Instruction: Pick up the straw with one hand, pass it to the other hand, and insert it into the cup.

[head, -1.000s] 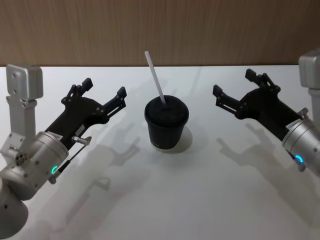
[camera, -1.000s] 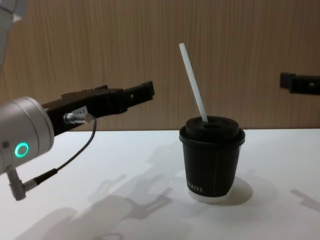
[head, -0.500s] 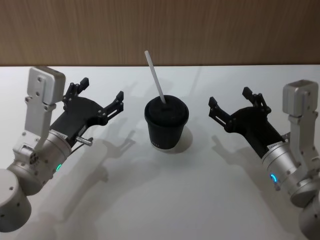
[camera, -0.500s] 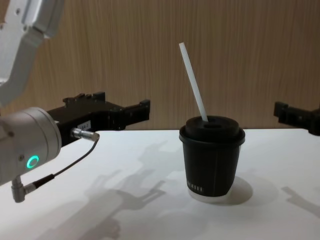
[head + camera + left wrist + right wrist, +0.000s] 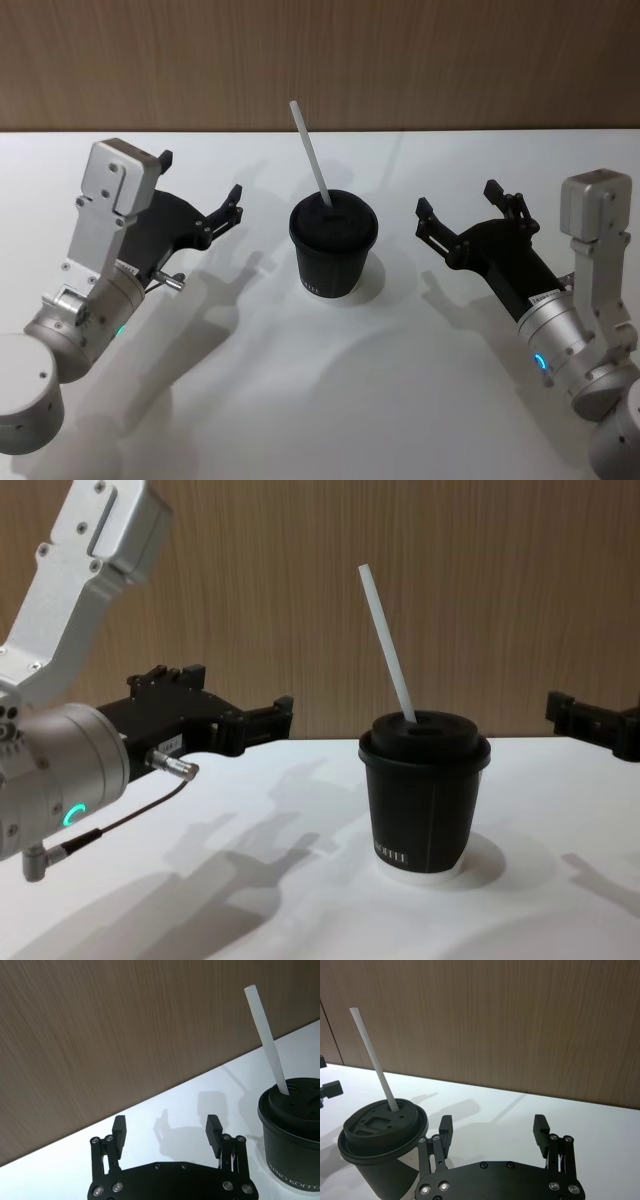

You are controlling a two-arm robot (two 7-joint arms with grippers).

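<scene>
Straw stands tilted in the lid of the cup at mid-table, free of both hands. Left gripper sits off to the cup's left, fingers spread wide, empty; right gripper mirrors it on the right, wide and empty too.

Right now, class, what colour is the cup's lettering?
White, on the black paper cup; clearest in the left wrist view.

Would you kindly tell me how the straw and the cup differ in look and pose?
The straw is white, thin and long; the cup is black, squat and wide. The straw leans toward the robot's left, while the cup stands upright on the table. The straw sits in the cup's lid; neither gripper touches them.
</scene>
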